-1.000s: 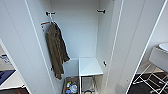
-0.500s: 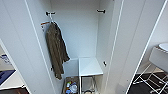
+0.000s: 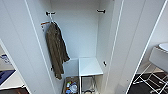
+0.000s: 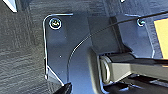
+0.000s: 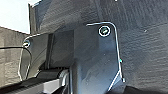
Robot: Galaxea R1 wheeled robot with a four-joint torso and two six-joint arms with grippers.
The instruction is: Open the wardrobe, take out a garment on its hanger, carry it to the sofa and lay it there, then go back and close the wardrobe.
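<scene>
The wardrobe (image 3: 82,37) stands open straight ahead, its white left door (image 3: 22,45) and right door (image 3: 130,45) swung out toward me. Inside, a black-tipped hook (image 3: 49,13) on the left wall carries an olive-brown jacket (image 3: 56,50) on a hanger. The matching hook (image 3: 101,11) on the right wall is bare. Both wrist views look down on dark carpet past the robot's own dark plate.
A white shelf box (image 3: 90,66) sits low in the wardrobe on the right. Beside it is a bin of small items (image 3: 71,86). A white piece of furniture on wire legs (image 3: 160,57) stands past the right door. A blue patch (image 3: 5,75) shows past the left door.
</scene>
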